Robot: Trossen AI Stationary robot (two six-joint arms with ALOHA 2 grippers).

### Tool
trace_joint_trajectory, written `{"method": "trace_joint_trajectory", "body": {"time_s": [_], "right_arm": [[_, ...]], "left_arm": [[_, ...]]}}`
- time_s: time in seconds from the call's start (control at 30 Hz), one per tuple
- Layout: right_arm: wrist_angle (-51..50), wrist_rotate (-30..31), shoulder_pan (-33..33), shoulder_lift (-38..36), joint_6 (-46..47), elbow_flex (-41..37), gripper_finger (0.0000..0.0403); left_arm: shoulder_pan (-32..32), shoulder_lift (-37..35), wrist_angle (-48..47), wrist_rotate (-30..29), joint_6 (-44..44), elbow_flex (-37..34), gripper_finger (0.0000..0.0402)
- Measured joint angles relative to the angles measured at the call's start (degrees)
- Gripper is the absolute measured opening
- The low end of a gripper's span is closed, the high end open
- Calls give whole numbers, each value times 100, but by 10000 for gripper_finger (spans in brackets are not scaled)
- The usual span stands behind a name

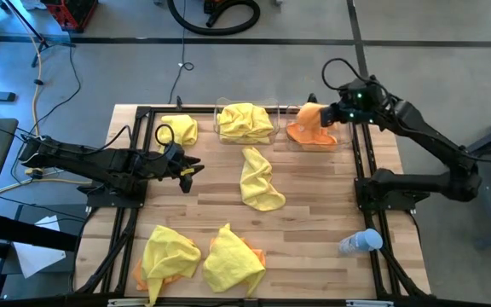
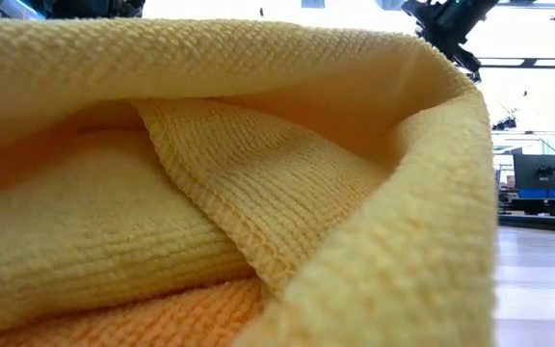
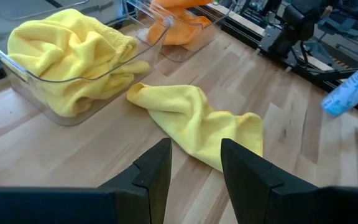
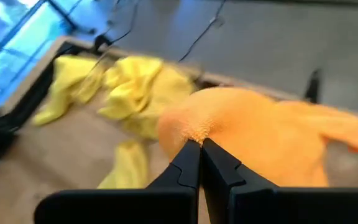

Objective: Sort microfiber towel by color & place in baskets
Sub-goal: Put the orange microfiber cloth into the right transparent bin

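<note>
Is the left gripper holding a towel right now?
No, the left gripper is open and empty above bare wood, with the loose yellow towel lying on the table just ahead of it.

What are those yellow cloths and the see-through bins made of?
The yellow cloths look like soft knitted microfiber: the low view shows a fine looped weave. The bins seem clear, glossy, rigid plastic, since the contents show through the walls.

no legible text, labels, brands, numbers or signs in any view
</note>
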Motion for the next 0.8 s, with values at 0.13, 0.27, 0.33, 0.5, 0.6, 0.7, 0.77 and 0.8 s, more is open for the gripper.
{"method": "trace_joint_trajectory", "body": {"time_s": [0.13,0.27,0.33,0.5,0.6,0.7,0.77,0.8], "right_arm": [[-323,-213,117,0,149,0,0],[-1392,-116,-19,0,279,0,0],[-1815,363,-131,0,254,-4,0],[-1551,1781,-425,7,-262,-4,0],[-722,1807,-513,88,-693,-4,0],[-22,1336,-527,261,-972,-4,0],[118,922,-527,448,-1018,-4,0],[104,676,-524,565,-1008,-4,0]], "left_arm": [[0,0,-4,-2,25,0,129],[0,1,-14,-2,25,0,129],[0,-1,-14,-2,25,0,129],[0,1,-14,-2,25,0,129],[0,1,-14,-4,-29,0,129],[-2,-1,-14,-6,-126,0,129],[0,0,-14,-7,-130,0,129],[0,1,-14,-6,-128,0,129]]}}
